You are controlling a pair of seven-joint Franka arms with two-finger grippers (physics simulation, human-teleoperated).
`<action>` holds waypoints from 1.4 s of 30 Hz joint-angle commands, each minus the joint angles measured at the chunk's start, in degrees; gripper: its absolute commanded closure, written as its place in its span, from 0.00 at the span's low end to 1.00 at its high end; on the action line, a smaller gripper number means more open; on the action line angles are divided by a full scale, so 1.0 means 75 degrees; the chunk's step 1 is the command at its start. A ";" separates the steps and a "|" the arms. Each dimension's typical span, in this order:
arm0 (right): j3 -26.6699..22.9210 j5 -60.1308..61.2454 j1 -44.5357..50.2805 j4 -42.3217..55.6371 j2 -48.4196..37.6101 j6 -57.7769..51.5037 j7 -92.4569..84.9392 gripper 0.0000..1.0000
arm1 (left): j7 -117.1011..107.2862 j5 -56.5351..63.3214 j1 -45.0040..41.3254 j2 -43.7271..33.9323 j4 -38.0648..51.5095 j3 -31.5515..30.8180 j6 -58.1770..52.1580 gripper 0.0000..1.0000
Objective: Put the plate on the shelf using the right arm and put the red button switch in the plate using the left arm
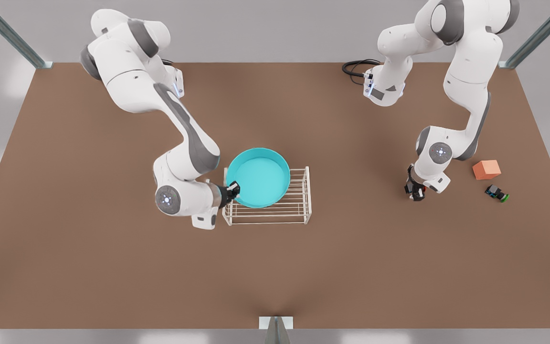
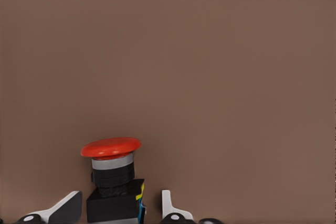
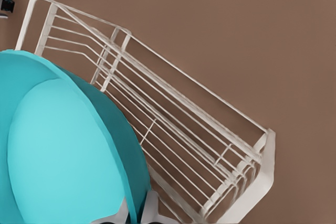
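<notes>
The plate sits over the shelf, its rim clamped by the right gripper. Well apart on the table, the left gripper has its fingers open around the red button switch. An orange cube and a green-capped switch lie near it.

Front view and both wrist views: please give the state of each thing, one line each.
plate: tilted above the wire rack, rim gripped by right claw
wire rack: upright on the table
red button switch: between the left claw fingers
green button switch: lying on the table
orange cube: resting on the table
</notes>
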 commanded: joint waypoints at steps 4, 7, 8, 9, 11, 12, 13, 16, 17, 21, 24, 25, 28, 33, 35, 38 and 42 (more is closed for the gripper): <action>0.0003 -0.0039 0.0124 0.0211 0.0188 0.0757 0.2760 0.80 | -0.0053 0.0025 0.0003 -0.0100 0.0026 0.0002 -0.0315 0.66; 0.0003 -0.0027 0.0124 0.0199 0.0188 0.0757 0.2749 0.50 | -0.0041 0.0025 0.0003 -0.0112 0.0026 0.0002 -0.0315 0.72; 0.0003 -0.0051 0.0124 0.0188 0.0188 0.0781 0.2725 0.00 | -0.0029 0.0025 0.0003 -0.0112 0.0049 0.0002 -0.0338 0.72; -0.0044 -0.0039 0.0089 0.0199 0.0118 0.0769 0.2725 0.00 | -0.0018 0.0060 -0.0009 -0.0194 0.0061 0.0002 -0.0362 0.71; -0.0079 -0.0015 -0.0204 0.0188 -0.0913 0.0628 0.2737 0.00 | 0.0135 0.0072 -0.0021 -0.0487 0.0225 -0.0056 -0.1123 0.71; -0.0102 -0.0074 -0.0508 0.0164 -0.1441 0.0336 0.2678 0.00 | 0.0135 0.0072 -0.0079 -0.0557 0.0354 -0.0103 -0.1381 0.71; -0.0558 -0.0121 -0.0579 0.0152 -0.1757 -0.0121 0.2503 0.00 | 0.0135 0.0060 -0.0079 -0.0581 0.0553 -0.0208 -0.1615 0.71; -0.1814 -0.1422 -0.1141 0.0164 -0.1933 -0.1012 0.1143 0.00 | -0.0146 -0.0010 -0.0079 -0.0733 0.0881 -0.0841 -0.1838 0.70; -0.1814 -0.1445 -0.1387 0.0117 -0.1898 -0.1094 0.1049 0.00 | -0.0579 -0.0057 -0.0079 -0.0733 0.1361 -0.1321 -0.2493 0.70; -0.1837 -0.3308 -0.1528 -0.0093 -0.1863 -0.2477 0.1998 0.00 | -0.1623 -0.1474 -0.0091 -0.0628 0.3564 -0.3056 -0.5002 0.70; -0.1861 -0.2898 -0.1868 -0.3305 -0.3832 -0.0051 0.2116 0.00 | -0.2126 -0.2378 -0.0103 -0.0616 0.4596 -0.3958 -0.5471 0.70; -0.1919 -0.2898 -0.1985 -0.3199 -0.3844 -0.0145 0.2046 0.00 | -0.2618 -0.2389 -0.0301 -0.0569 0.4784 -0.4181 -0.5518 0.70; -0.1989 -0.2922 -0.2091 -0.2988 -0.3797 -0.0157 0.2045 0.00 | -0.3510 -0.2319 -0.0946 0.0005 0.5686 -0.4181 -0.5471 0.70; -0.1989 -0.2945 -0.2126 -0.2977 -0.3797 -0.0157 0.2057 0.00 | -0.3696 -0.2261 -0.1637 0.0485 0.5850 -0.4170 -0.3973 0.69; -0.1989 -0.2945 -0.2126 -0.2977 -0.3785 -0.0157 0.2057 0.00 | -0.3814 -0.2260 -0.1884 0.0626 0.5956 -0.4158 -0.3632 0.67; -0.1989 -0.2945 -0.2126 -0.2977 -0.3785 -0.0157 0.2057 0.00 | -0.4049 -0.2260 -0.2259 0.0872 0.6107 -0.4158 -0.2882 0.67; -0.1989 -0.2945 -0.2138 -0.2977 -0.3785 -0.0157 0.2057 0.00 | -0.4166 -0.2132 -0.2611 0.1517 0.6284 -0.4158 -0.1476 0.67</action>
